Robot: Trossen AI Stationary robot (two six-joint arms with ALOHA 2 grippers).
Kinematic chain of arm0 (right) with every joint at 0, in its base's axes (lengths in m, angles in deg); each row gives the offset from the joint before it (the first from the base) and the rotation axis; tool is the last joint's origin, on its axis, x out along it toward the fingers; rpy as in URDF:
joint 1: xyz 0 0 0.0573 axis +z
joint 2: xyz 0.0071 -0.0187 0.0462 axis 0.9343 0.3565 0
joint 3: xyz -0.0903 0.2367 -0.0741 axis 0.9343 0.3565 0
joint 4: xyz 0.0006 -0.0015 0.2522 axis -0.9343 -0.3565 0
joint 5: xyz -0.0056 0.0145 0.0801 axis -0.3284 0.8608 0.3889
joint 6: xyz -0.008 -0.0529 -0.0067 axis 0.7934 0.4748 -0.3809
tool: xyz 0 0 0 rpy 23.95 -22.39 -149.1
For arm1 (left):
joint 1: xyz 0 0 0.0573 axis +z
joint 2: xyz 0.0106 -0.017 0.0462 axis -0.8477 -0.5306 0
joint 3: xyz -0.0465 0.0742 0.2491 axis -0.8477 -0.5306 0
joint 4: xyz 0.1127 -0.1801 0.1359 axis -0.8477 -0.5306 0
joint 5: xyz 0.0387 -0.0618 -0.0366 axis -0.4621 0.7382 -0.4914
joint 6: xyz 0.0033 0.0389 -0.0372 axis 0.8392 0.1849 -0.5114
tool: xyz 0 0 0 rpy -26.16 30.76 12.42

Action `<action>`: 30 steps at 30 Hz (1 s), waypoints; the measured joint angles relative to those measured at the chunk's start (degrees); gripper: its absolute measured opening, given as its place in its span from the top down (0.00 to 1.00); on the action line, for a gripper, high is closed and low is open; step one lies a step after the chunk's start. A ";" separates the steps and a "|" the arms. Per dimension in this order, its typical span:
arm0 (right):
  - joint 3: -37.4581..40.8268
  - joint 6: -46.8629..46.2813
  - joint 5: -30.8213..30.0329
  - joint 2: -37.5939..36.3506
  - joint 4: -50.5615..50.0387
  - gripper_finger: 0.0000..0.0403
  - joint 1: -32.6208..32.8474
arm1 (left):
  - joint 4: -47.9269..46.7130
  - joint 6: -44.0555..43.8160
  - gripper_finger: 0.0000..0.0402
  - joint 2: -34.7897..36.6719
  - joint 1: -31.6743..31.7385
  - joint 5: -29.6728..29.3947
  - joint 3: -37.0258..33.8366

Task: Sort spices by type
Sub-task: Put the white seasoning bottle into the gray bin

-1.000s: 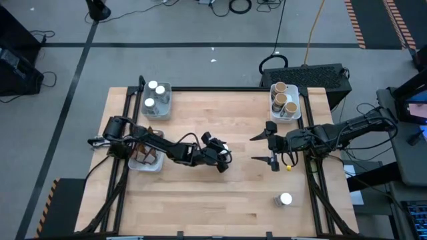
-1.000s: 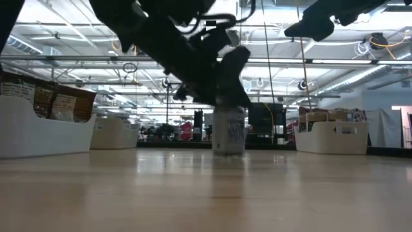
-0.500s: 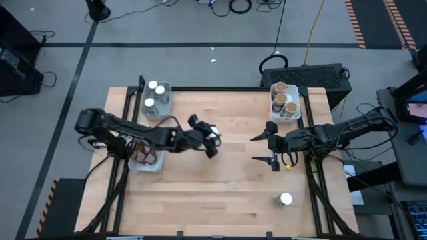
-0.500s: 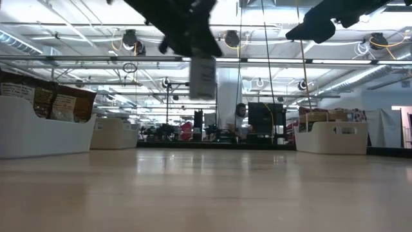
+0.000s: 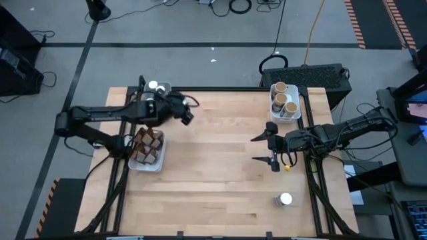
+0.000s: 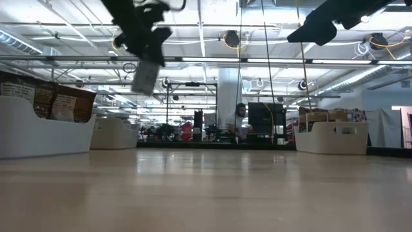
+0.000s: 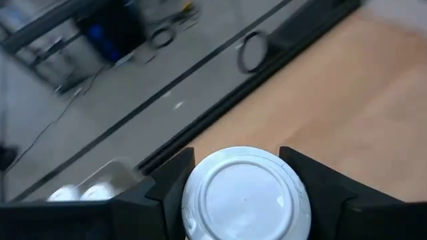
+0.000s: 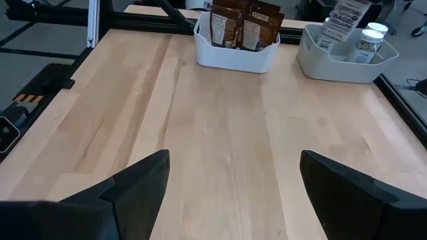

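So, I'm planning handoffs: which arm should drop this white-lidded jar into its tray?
Left: its pincer holds the white-lidded jar beside the tray of matching jars. The right pincer waits open, farther off.

- We could read no text: the labels on the brown packets [image 8: 237,27] and the white-lidded jars [image 8: 360,37] were too small to make out.

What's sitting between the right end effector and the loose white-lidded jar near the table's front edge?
Only bare wood. In the high view, nothing lies on the table between the open right end effector and the white-lidded jar.
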 joint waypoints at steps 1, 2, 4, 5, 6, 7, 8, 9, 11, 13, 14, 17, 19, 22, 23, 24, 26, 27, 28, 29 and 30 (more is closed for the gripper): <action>0.00 0.00 -0.05 0.05 0.02 0.21 0.15 | -0.64 0.00 0.50 0.55 1.70 -0.05 -0.67; 0.00 0.00 -0.03 0.09 -0.10 0.21 0.36 | -0.71 -0.02 0.50 1.02 3.61 0.17 -1.63; 0.00 -0.22 -0.03 0.22 -0.10 0.21 0.89 | -0.63 -0.06 0.50 2.14 7.66 1.51 -3.99; 0.00 -0.31 -0.02 0.28 -0.08 0.21 1.11 | -0.69 -0.42 0.50 2.74 9.72 2.63 -5.15; 0.00 -0.40 -0.03 0.30 -0.15 0.21 1.38 | -0.45 -1.11 0.50 3.50 11.95 3.89 -6.52; 0.00 -0.40 -0.03 0.31 -0.15 0.21 1.64 | 0.53 -1.38 0.50 4.37 14.01 5.36 -8.17; 0.00 -0.40 -0.03 0.33 -0.15 0.21 1.89 | 1.35 -1.44 0.50 5.22 15.92 6.57 -9.71; 0.00 -0.42 -0.04 0.32 -0.14 0.21 2.12 | 2.18 -1.44 0.50 6.01 17.83 7.61 -11.26; 0.00 -0.41 -0.05 0.34 -0.13 0.21 2.54 | 4.85 -1.37 0.50 7.59 21.00 9.17 -13.78; 0.00 -0.42 -0.07 0.34 -0.13 0.21 2.89 | 8.16 -0.92 0.50 9.11 23.43 9.83 -15.87; 0.00 -0.42 -0.09 0.35 -0.11 0.21 2.92 | 9.83 -0.49 0.50 9.63 24.43 10.47 -16.76; 0.00 -0.64 -0.07 0.68 -0.15 0.21 2.94 | 12.25 0.36 0.50 9.86 26.60 11.78 -18.75; 0.00 -0.66 -0.13 1.11 0.09 0.21 2.92 | 14.15 0.61 0.50 9.82 27.75 12.93 -20.19; 0.00 -1.01 -0.13 1.91 0.06 0.21 2.92 | 14.78 1.09 0.50 9.11 29.12 13.20 -22.19; 0.00 -1.27 -0.13 2.19 0.10 0.21 2.92 | 14.99 1.00 0.50 8.92 29.57 13.21 -23.02; 0.00 -1.37 -0.13 2.47 0.12 0.21 2.92 | 15.68 1.02 0.50 8.86 29.98 13.22 -23.89; 0.00 -1.45 -0.13 3.09 0.15 0.21 2.92 | 18.56 1.07 0.50 8.90 30.74 13.32 -25.48; 0.00 -1.47 -0.13 3.47 0.31 0.21 2.92 | 19.49 1.07 0.50 8.90 31.18 13.36 -26.06; 0.00 -1.47 -0.13 3.77 0.55 0.21 2.92 | 20.01 1.05 0.50 8.90 31.61 13.43 -26.61; 0.00 -1.47 -0.11 4.00 0.61 0.21 2.92 | 20.60 1.05 0.50 8.90 32.06 13.41 -27.12; 0.00 -1.47 -0.11 4.29 0.70 0.21 2.92 | 21.36 1.09 0.50 8.90 32.55 13.41 -27.53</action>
